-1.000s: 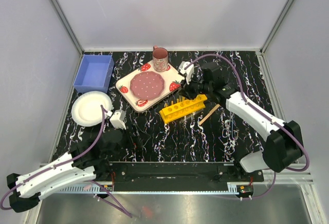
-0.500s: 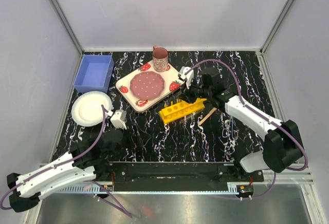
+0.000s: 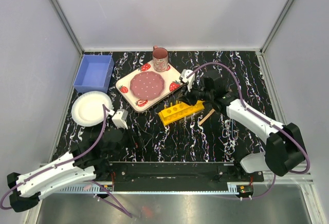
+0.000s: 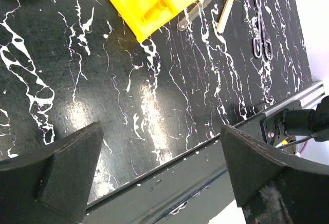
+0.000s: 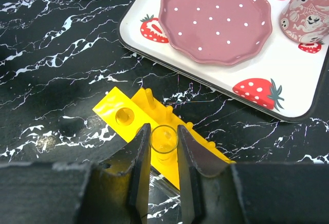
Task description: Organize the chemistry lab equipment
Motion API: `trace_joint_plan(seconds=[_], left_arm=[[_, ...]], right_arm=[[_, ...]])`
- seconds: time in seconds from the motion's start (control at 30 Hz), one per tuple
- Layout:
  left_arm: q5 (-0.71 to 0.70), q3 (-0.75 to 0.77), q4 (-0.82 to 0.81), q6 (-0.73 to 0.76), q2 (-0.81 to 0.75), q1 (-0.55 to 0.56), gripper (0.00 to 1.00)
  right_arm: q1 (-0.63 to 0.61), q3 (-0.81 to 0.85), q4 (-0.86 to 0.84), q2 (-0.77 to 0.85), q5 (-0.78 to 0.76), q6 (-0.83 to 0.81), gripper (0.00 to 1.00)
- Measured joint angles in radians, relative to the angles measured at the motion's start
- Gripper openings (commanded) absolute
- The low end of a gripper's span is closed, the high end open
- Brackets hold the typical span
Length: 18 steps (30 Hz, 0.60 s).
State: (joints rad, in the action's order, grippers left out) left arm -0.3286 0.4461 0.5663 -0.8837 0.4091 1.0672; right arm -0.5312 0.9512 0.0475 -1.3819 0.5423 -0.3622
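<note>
The yellow test-tube rack (image 3: 181, 110) lies on the black marbled table, also in the right wrist view (image 5: 123, 113) and the left wrist view (image 4: 154, 3). My right gripper (image 3: 191, 96) (image 5: 163, 147) is shut on a thin clear tube (image 5: 164, 139), held upright just over a hole in the rack. Another clear tube (image 4: 198, 11) lies beside the rack. A wooden test-tube clamp (image 3: 209, 114) (image 4: 230, 5) lies right of the rack. Slim dark metal tools (image 3: 231, 129) (image 4: 262, 44) lie further right. My left gripper (image 3: 131, 141) (image 4: 162, 147) is open and empty above the table's near edge.
A strawberry-patterned plate (image 3: 149, 85) (image 5: 288, 88) with a pink mug (image 3: 160, 58) sits just behind the rack. A white paper plate (image 3: 91, 108) and a blue bin (image 3: 94, 73) stand at the left. A metal rail (image 4: 180, 178) runs along the near edge.
My right gripper has come a little nearer and lower over the rack with the tube. The rack has shifted slightly towards me. The left arm has not moved.
</note>
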Motion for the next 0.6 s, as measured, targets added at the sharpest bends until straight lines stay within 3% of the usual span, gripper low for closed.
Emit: trace_joint_plan(seconds=[0.6], left_arm=[[0.077,-0.023,-0.127,0.107,0.059,0.000,0.99]], right_arm=[[0.000,-0.042,0.032,0.063,0.017,-0.019,0.28]])
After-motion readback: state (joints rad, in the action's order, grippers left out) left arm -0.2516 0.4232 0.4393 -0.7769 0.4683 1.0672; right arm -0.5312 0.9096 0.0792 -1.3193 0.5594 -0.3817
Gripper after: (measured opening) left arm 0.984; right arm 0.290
